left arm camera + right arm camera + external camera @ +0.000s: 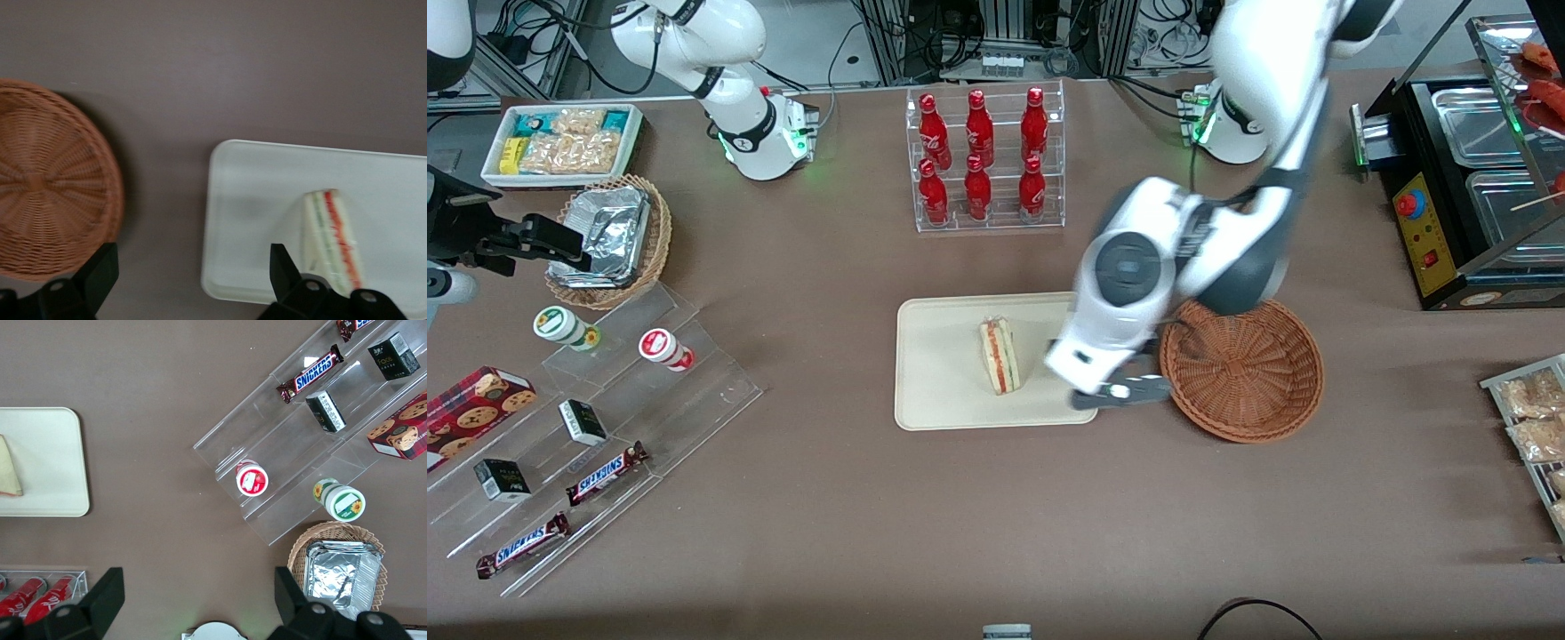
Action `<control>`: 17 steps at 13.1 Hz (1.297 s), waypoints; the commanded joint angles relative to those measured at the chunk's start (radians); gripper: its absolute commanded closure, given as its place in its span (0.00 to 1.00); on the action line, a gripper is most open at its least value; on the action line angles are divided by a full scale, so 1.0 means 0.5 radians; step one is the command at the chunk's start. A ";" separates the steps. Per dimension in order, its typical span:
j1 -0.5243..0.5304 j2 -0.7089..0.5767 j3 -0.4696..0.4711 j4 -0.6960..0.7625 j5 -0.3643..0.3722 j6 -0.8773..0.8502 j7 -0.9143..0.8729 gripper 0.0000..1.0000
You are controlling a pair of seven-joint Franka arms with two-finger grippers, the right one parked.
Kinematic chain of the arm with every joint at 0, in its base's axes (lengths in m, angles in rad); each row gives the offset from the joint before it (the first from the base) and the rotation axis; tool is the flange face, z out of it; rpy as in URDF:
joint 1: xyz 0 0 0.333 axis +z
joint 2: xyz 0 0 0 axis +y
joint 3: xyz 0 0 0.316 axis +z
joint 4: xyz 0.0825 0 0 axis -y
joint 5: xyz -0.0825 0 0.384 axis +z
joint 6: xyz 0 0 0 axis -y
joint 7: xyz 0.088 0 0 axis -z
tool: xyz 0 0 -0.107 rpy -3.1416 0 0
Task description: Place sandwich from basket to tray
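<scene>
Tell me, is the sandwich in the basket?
No, the sandwich lies on the tray; the basket holds nothing, and the open gripper is between them.

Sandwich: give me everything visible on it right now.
The sandwich is a small triangular wedge of pale bread with red and green filling layers showing along its cut face. It rests on the cream tray, near the tray's middle, with nothing else touching it. The gripper is apart from it, above the gap between the tray's edge and the wicker basket, jaws open and empty. The basket holds nothing.
</scene>
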 commanded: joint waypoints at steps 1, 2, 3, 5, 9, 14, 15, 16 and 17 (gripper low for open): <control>0.113 -0.250 -0.011 -0.320 0.007 0.040 0.118 0.00; 0.147 -0.299 -0.011 -0.363 0.004 0.040 0.197 0.00; 0.178 -0.333 -0.011 -0.409 0.004 0.040 0.262 0.00; 0.242 -0.412 -0.008 -0.480 0.004 0.037 0.354 0.00; 0.429 -0.624 0.001 -0.645 0.007 0.006 0.611 0.00; 0.787 -0.848 -0.228 -0.710 0.013 -0.208 0.882 0.00; 0.883 -0.876 -0.320 -0.704 0.016 -0.248 0.885 0.00; 0.941 -0.912 -0.376 -0.704 0.016 -0.285 0.885 0.00; 0.990 -0.949 -0.419 -0.704 0.013 -0.334 0.897 0.00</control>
